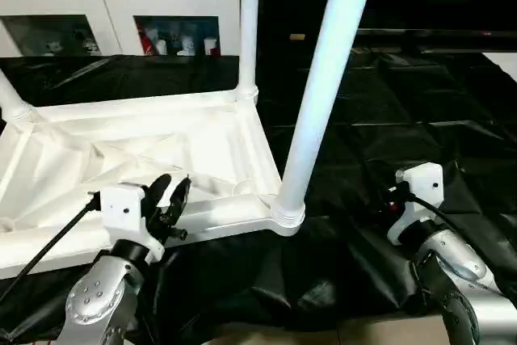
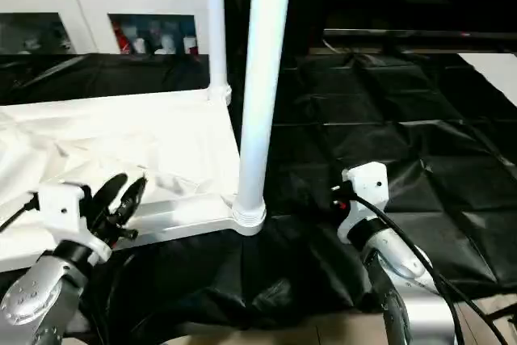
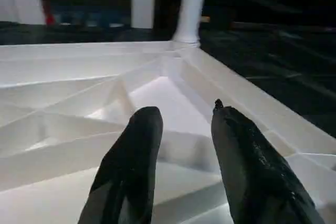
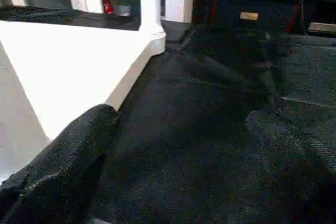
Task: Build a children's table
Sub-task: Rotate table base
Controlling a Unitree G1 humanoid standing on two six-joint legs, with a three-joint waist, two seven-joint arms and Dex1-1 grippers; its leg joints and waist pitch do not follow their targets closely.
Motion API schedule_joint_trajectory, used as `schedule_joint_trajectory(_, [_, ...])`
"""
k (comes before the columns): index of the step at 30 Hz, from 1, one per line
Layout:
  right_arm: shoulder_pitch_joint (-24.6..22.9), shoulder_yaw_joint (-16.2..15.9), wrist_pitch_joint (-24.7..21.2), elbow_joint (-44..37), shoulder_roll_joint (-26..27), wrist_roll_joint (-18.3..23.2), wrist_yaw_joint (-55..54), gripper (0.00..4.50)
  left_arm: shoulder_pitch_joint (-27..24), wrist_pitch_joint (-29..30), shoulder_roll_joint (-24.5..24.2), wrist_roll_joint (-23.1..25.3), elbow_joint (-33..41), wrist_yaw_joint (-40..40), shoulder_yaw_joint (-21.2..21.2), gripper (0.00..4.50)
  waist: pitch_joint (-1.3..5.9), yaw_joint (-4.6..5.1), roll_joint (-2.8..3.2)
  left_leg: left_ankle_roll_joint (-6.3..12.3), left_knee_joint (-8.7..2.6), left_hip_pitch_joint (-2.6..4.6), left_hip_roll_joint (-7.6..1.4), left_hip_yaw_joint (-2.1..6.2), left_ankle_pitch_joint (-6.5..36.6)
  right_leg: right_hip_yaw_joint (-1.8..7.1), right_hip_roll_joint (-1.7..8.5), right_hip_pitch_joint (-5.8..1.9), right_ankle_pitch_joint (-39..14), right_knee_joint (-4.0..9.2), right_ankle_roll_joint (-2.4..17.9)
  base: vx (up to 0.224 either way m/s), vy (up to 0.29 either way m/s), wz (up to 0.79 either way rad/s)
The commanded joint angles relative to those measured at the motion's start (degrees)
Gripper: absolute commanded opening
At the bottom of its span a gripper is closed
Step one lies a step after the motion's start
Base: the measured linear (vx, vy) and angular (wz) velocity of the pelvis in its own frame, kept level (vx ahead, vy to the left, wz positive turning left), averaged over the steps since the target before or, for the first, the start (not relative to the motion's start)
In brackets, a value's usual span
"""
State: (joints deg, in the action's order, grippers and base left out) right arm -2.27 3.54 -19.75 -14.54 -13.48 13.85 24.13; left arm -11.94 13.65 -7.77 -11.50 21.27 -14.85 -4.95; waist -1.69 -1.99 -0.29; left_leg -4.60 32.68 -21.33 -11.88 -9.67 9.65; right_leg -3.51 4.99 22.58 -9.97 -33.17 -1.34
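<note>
The children's table lies upside down on black cloth, its white top [image 1: 161, 147] showing the ribbed underside. One white leg [image 1: 323, 78] stands in the near right corner socket [image 1: 287, 214]. A second leg [image 1: 249, 22] stands in the far right socket, and a third [image 1: 12, 98] rises at the far left. My left gripper [image 1: 170, 195] hovers over the top's near edge, open, with nothing between its black fingers [image 3: 136, 150]. My right wrist [image 1: 416, 191] hovers over the cloth to the right of the near leg. The right gripper [image 4: 181, 114] is open wide over bare cloth, beside the table's corner [image 4: 79, 61].
A white cabinet with glass doors [image 1: 121, 6] stands behind the table. Creased black cloth [image 1: 404, 119] covers the floor to the right. A dark bar [image 1: 436, 34] runs along the back right. A black cable [image 1: 48, 240] trails from my left wrist.
</note>
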Motion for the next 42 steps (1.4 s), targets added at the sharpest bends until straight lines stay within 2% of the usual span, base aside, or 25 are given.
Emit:
schedule_joint_trajectory(1, [0.40,-0.99,-0.63,-0.55,0.36,0.35,0.10,4.44,0.25,-0.62,0.22,-0.06,-0.35,1.11,-1.54,1.85,2.16,-0.19,-0.37,0.75,-4.00,0.33,-0.81,0.00,19.94,1.89,1.51,-1.43,-20.43,4.46,4.25,0.000,0.000,0.00])
schedule_joint_trajectory(2, [0.44,-1.24,-0.31,0.24,0.35,0.03,-0.22,4.44,0.23,-0.59,0.88,-0.97,-0.59,1.37,-1.83,1.85,2.15,-0.19,-0.02,0.51,-4.02,0.43,-0.82,0.05,20.35,1.89,1.52,-1.36,-20.85,4.52,4.13,0.000,0.000,0.00])
schedule_joint_trajectory(3, [0.71,-1.93,-0.80,0.28,0.28,-0.46,-0.74,4.44,0.50,0.00,1.18,-2.24,-0.58,1.51,-2.45,1.85,2.11,-0.01,-0.60,0.20,-4.02,0.40,-0.81,0.02,21.12,1.84,1.42,-1.32,-21.68,4.69,3.72,0.000,0.000,0.00])
schedule_joint_trajectory(5, [0.74,-1.36,-1.82,-0.56,0.30,1.82,0.61,4.48,1.07,0.99,1.66,-3.90,-0.33,0.73,-1.95,2.02,2.14,-0.15,-0.62,-0.04,-4.05,0.53,-0.75,0.09,22.02,1.89,1.46,-1.22,-22.80,4.65,3.18,0.000,0.000,0.00])
schedule_joint_trajectory(7, [-0.09,-1.12,-0.71,0.24,-0.36,0.96,0.88,4.50,0.75,1.31,0.79,-4.66,0.01,-2.10,0.07,2.15,2.08,-0.28,-0.81,-0.27,-4.15,0.50,-0.78,0.13,22.84,1.92,1.41,-1.09,-23.33,4.88,2.58,0.000,0.000,0.00])
schedule_joint_trajectory(9, [-0.08,-0.91,-0.07,0.87,-1.05,0.29,1.10,4.50,1.40,2.34,-0.19,-4.70,0.29,-3.67,1.51,2.30,2.17,-0.43,-0.51,-0.57,-4.18,0.48,-0.77,0.24,22.92,1.92,1.44,-1.17,-22.90,4.78,2.34,0.000,0.000,0.00])
schedule_joint_trajectory(10, [0.33,-0.54,-0.09,1.03,-1.81,0.34,1.57,4.50,2.32,2.98,-0.81,-4.72,0.48,-4.76,2.52,2.37,2.22,-0.69,0.51,-0.82,-4.24,0.67,-0.74,0.37,22.85,1.97,1.49,-1.15,-22.20,4.66,2.42,0.000,0.000,0.00])
schedule_joint_trajectory(11, [0.33,-0.54,-0.09,1.03,-1.81,0.34,1.57,4.50,2.32,2.98,-0.81,-4.72,0.48,-4.76,2.52,2.43,2.18,-0.48,-0.02,-0.78,-4.18,0.63,-0.76,0.21,23.09,1.97,1.31,-1.08,-21.80,4.90,2.45,0.000,0.000,0.00])
schedule_joint_trajectory(12, [1.23,0.18,-0.24,1.73,-2.41,1.21,2.18,4.50,3.99,3.62,-1.18,-4.77,-0.36,-5.47,3.10,2.43,2.16,-0.41,-0.03,-0.81,-4.20,0.63,-0.72,0.17,23.30,1.96,1.28,-1.16,-21.40,4.73,2.81,0.000,0.000,0.00])
schedule_joint_trajectory(15, [1.53,1.81,-1.52,1.81,-4.79,3.84,5.33,4.50,7.47,4.61,-3.61,-6.06,-2.27,-10.63,5.38,2.73,2.30,-0.62,0.51,-0.64,-4.06,0.74,-0.49,0.27,22.96,1.88,1.33,-1.42,-20.92,4.64,3.32,0.000,0.000,0.00])
schedule_joint_trajectory(17, [1.41,-0.35,-0.61,2.85,-7.39,2.51,8.93,4.50,8.84,4.98,-4.76,-6.02,-3.30,-11.73,5.68,2.87,2.39,-0.67,-0.10,0.21,-3.94,0.27,-0.53,0.13,20.80,1.91,1.46,-1.77,-19.92,4.45,3.83,0.000,0.000,0.00])
schedule_joint_trajectory(20, [1.84,-1.44,-1.39,3.07,-8.24,2.56,10.28,4.50,9.28,5.58,-5.21,-6.00,-3.32,-11.15,5.23,3.17,2.56,-0.43,0.12,0.63,-3.83,-0.08,-0.53,0.11,18.70,1.90,1.67,-2.00,-19.57,4.25,4.60,0.000,0.000,0.00])
schedule_joint_trajectory(21, [2.62,-1.85,-1.16,3.76,-8.05,2.65,10.71,4.50,9.41,5.61,-5.12,-6.96,-3.37,-11.73,4.89,3.23,2.61,-0.09,-1.15,1.01,-3.63,-0.06,-0.59,-0.08,18.19,1.90,1.53,-1.91,-19.79,4.33,4.82,0.000,0.000,0.00])
schedule_joint_trajectory(22, [3.20,-2.11,-0.90,4.32,-7.89,2.70,11.03,4.50,9.50,5.55,-5.00,-7.67,-3.46,-12.23,4.69,3.26,2.70,-0.33,-0.48,1.18,-3.63,0.01,-0.58,0.00,17.29,1.96,1.68,-1.93,-19.64,4.10,5.32,0.000,0.000,0.00])
schedule_joint_trajectory(23, [3.33,-2.21,-0.76,4.51,-7.83,2.64,11.03,4.50,9.51,5.47,-5.04,-7.84,-3.60,-12.55,4.69,3.36,2.69,-0.31,-0.37,1.21,-3.59,0.09,-0.63,-0.04,17.13,1.98,1.63,-1.77,-19.29,4.10,5.60,0.000,0.000,0.00])
schedule_joint_trajectory(24, [3.84,-2.56,-0.21,5.23,-7.59,2.40,11.02,4.50,9.55,5.17,-5.19,-8.51,-4.15,-13.73,4.69,3.36,2.68,-0.18,-0.13,1.24,-3.60,0.15,-0.64,-0.07,17.08,2.00,1.50,-1.68,-18.85,4.11,5.82,0.000,0.000,0.00])
schedule_joint_trajectory(25, [4.29,-3.08,0.00,5.69,-7.77,2.48,11.48,4.50,9.64,4.90,-6.20,-8.91,-5.63,-16.21,5.56,3.36,2.57,-0.36,0.68,0.93,-3.65,0.43,-0.56,-0.05,18.06,1.98,1.41,-1.46,-19.14,4.26,6.12,0.000,0.000,0.00])
schedule_joint_trajectory(27, [3.88,-3.62,-0.85,4.50,-8.98,3.82,13.93,4.50,10.37,8.38,-7.24,-10.78,-6.35,-18.19,6.43,3.36,2.64,-0.41,0.11,0.74,-3.71,0.47,-0.57,-0.05,19.06,2.00,1.28,-1.61,-19.18,4.03,5.98,0.000,0.000,0.00])
schedule_joint_trajectory(28, [3.67,-4.09,-0.89,4.61,-10.07,3.93,15.67,4.50,11.37,9.33,-9.00,-10.54,-6.77,-20.73,7.92,3.36,2.62,-0.55,0.26,0.74,-3.69,0.66,-0.67,-0.09,19.36,2.06,1.29,-1.46,-18.99,4.06,6.14,0.000,0.000,0.00])
schedule_joint_trajectory(29, [3.63,-4.35,-0.89,4.85,-10.72,3.85,16.66,4.50,12.04,9.51,-10.23,-10.07,-7.00,-22.39,8.93,3.36,2.68,-0.80,-0.07,1.01,-3.67,0.69,-0.70,-0.09,18.84,2.08,1.32,-1.55,-18.61,3.98,6.20,0.000,0.000,0.00])
schedule_joint_trajectory(34, [3.69,-5.83,-3.27,4.83,-14.43,5.92,23.39,4.50,18.42,4.92,-14.54,-5.84,-14.31,-30.03,12.63,2.98,2.61,-1.25,0.88,0.68,-3.78,0.84,-0.56,-0.11,19.24,2.14,1.39,-1.70,-18.38,4.09,6.57,0.000,0.000,0.00])
schedule_joint_trajectory(36, [3.59,-6.25,-3.81,4.16,-15.59,6.48,25.04,4.50,20.19,4.27,-15.67,-4.89,-16.30,-31.71,13.61,2.70,2.69,-1.20,0.48,0.79,-3.72,0.80,-0.47,-0.12,19.11,2.14,1.37,-1.89,-18.36,4.10,6.26,0.000,0.000,0.00])
schedule_joint_trajectory(40, [4.04,-7.49,-4.23,3.81,-17.39,6.64,27.42,4.50,23.24,2.94,-18.18,-3.91,-20.42,-35.64,15.26,2.30,2.87,-0.93,0.61,0.74,-3.61,0.56,-0.50,-0.10,17.68,2.21,1.60,-2.09,-17.25,3.71,7.31,0.000,0.000,0.00])
schedule_joint_trajectory(41, [4.72,-8.70,-3.04,4.85,-18.26,5.12,28.53,4.50,25.09,1.08,-19.65,-2.26,-23.13,-38.06,16.85,2.30,2.89,-0.90,0.98,0.66,-3.64,0.57,-0.51,-0.04,17.57,2.21,1.63,-2.08,-16.88,3.63,7.66,0.000,0.000,0.00])
schedule_joint_trajectory(42, [5.21,-9.04,-2.74,5.38,-18.49,4.75,29.04,4.50,25.96,0.90,-20.20,-2.03,-24.16,-39.56,17.39,2.19,2.94,-0.73,0.82,0.74,-3.54,0.76,-0.53,-0.11,17.79,2.20,1.48,-1.92,-16.74,3.72,7.88,0.000,0.000,0.00])
